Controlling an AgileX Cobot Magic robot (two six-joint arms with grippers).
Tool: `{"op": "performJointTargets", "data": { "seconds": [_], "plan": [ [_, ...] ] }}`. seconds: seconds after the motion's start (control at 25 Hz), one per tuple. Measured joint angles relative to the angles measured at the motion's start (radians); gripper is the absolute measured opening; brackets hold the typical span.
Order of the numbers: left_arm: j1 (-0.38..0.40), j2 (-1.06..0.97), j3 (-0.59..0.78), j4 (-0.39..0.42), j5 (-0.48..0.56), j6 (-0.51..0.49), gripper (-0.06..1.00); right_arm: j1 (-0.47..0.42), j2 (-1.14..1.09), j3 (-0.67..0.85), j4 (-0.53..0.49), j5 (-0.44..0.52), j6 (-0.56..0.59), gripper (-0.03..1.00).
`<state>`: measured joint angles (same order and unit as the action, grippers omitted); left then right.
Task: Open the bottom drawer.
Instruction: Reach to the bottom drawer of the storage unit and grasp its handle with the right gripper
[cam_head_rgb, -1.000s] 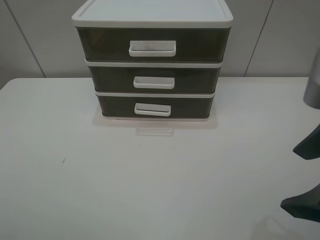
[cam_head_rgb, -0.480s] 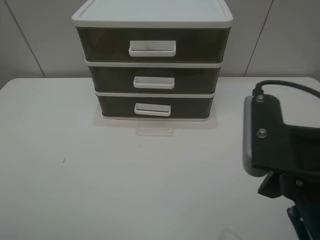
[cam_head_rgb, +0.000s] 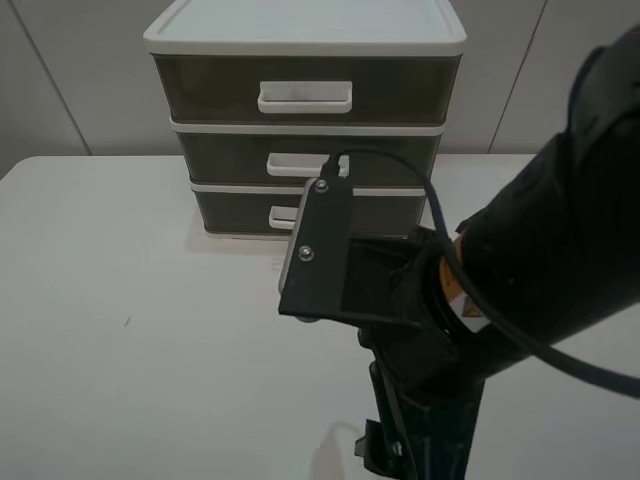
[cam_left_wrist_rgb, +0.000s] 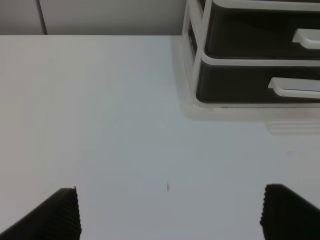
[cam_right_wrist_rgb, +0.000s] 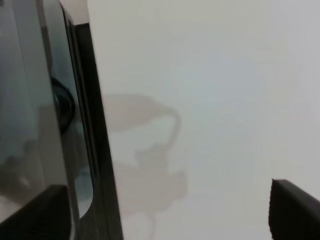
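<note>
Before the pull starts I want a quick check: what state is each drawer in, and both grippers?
top drawer, shut.
middle drawer, shut.
bottom drawer, shut, handle untouched.
left gripper, open, holding nothing.
right gripper, open, holding nothing.

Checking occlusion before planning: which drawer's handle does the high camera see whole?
The top drawer's handle. The right arm hides one end of the middle handle and most of the bottom drawer's handle.
</note>
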<state>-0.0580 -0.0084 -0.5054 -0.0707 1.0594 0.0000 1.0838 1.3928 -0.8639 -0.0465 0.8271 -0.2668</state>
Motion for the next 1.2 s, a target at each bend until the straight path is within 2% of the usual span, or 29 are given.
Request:
{"op": "performJointTargets", "data": {
  "seconds": [0.24, 0.8, 1.08, 1.2],
  "plan": [
    [0.0, 0.0, 0.0, 0.0, 0.0, 0.0, 0.74, -0.051, 0.108, -0.003, 0.002, -0.193, -0.006, 0.78],
    [0.0, 0.0, 0.0, 0.0, 0.0, 0.0, 0.74, -0.237, 0.274, -0.012, 0.02, -0.567, -0.008, 0.78],
    [0.0, 0.0, 0.0, 0.0, 0.0, 0.0, 0.74, -0.291, 0.363, -0.012, 0.029, -0.733, -0.018, 0.78],
    [0.0, 0.0, 0.0, 0.0, 0.0, 0.0, 0.74, -0.303, 0.405, -0.018, 0.029, -0.761, -0.068, 0.78]
  ]
}}
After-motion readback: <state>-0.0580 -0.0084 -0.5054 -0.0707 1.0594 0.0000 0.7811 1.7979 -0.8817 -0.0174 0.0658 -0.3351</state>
